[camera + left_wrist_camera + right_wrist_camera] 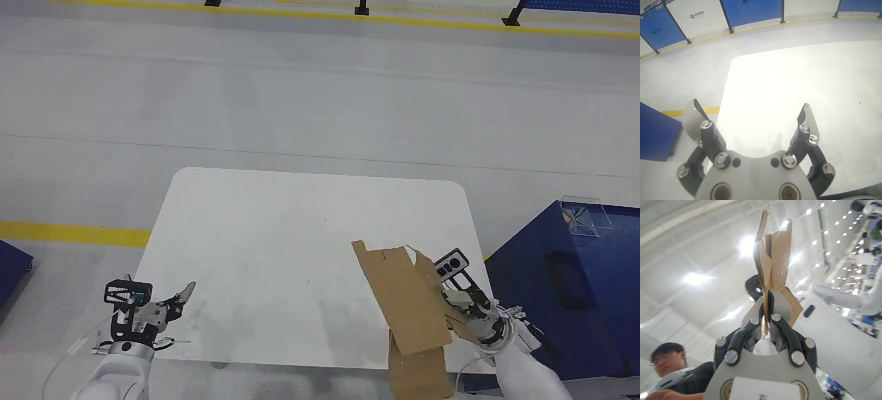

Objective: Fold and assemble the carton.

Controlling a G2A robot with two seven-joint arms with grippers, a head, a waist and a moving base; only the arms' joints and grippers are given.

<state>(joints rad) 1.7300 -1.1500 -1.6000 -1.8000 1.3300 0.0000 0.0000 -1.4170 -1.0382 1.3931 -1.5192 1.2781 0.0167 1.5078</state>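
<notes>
- carton [408, 300]: bent and held up in the air, over the table's [280, 250] 4 o'clock corner, near end past the edge.
- right gripper [767, 293]: clenched on the carton's edge, a thin pinch.
- left gripper [750, 103]: released, holding nothing, at 8 o'clock, well apart from the carton.
- risk: the one-edge pinch may let the sheet pivot or slip, with no second hold near.
- risk: the overhang could snag the table edge and crease the flaps.
- count: one carton, one table, two grippers.

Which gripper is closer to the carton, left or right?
Right. The right gripper is shut on the carton at the near right corner of the table; the left gripper hangs open at the near left corner, well apart from it.
</notes>
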